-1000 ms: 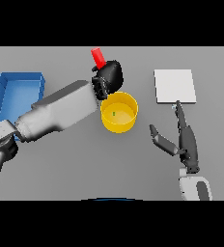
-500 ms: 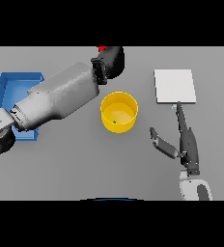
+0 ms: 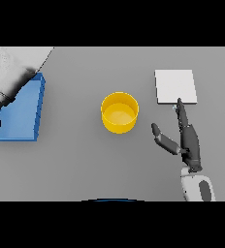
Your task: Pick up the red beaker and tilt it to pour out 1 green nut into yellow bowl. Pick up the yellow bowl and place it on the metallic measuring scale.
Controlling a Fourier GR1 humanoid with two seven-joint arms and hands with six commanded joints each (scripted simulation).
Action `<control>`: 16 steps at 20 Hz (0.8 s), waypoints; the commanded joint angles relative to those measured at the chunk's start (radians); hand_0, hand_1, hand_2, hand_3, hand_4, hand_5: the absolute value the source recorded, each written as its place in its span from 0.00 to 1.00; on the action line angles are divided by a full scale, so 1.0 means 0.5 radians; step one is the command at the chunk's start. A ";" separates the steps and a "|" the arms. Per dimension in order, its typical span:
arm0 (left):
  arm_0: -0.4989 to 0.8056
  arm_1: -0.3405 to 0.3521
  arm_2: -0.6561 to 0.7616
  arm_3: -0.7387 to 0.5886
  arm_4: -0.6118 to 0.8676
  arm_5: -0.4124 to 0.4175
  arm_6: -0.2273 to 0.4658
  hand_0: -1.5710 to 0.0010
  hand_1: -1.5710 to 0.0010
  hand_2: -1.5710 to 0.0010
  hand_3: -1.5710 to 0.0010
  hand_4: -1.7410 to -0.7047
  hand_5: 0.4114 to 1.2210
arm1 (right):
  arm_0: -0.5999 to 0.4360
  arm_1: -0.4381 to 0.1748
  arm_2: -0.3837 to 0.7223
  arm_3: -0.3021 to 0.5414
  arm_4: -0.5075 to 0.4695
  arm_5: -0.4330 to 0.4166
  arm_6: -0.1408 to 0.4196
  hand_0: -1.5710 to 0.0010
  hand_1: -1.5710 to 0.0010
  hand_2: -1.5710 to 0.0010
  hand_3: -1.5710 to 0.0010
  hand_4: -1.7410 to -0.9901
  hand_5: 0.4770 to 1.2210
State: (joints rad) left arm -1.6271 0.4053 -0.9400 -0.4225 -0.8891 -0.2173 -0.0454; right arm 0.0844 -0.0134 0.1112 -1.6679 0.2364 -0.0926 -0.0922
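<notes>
The round yellow bowl (image 3: 120,112) sits mid-table. The flat, square metal scale (image 3: 176,86) lies toward the far right edge. My right hand (image 3: 188,140) rests open, fingertips near it. My left arm (image 3: 12,72) covers the blue tray (image 3: 22,111); that hand is cut off.

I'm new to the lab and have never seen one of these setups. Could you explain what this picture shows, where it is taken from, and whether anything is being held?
This is a humanoid robot's view from its own head, looking down at a grey table. In the middle stands a yellow bowl; I cannot make out a nut inside it. To its right lies a pale square plate, the measuring scale. At the left sits a blue tray, partly covered by the robot's white left arm; that hand is out of view. The dark right hand hovers open near the scale, holding nothing. No red beaker is visible.
</notes>
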 commanded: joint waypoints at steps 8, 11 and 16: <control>0.307 0.357 0.716 0.235 0.876 0.323 0.178 0.00 0.00 0.00 0.09 0.00 1.00 | -0.010 -0.046 -0.015 0.038 -0.034 0.046 -0.094 1.00 1.00 1.00 1.00 0.69 0.15; 0.572 0.473 0.848 0.101 1.132 0.514 0.379 0.00 0.00 0.00 0.10 0.00 1.00 | -0.010 -0.070 -0.017 0.047 -0.026 0.053 -0.130 1.00 1.00 1.00 1.00 0.70 0.16; 1.132 0.637 0.998 -0.421 1.529 0.831 0.722 0.00 0.00 0.00 0.07 0.00 1.00 | -0.013 -0.100 0.009 0.048 0.027 0.059 -0.103 1.00 1.00 1.00 1.00 0.71 0.21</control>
State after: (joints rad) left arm -1.0590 0.7239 -0.4416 -0.6325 -0.1218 0.1974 0.3127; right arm 0.0782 -0.0635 0.1157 -1.6437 0.2498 -0.0628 -0.1446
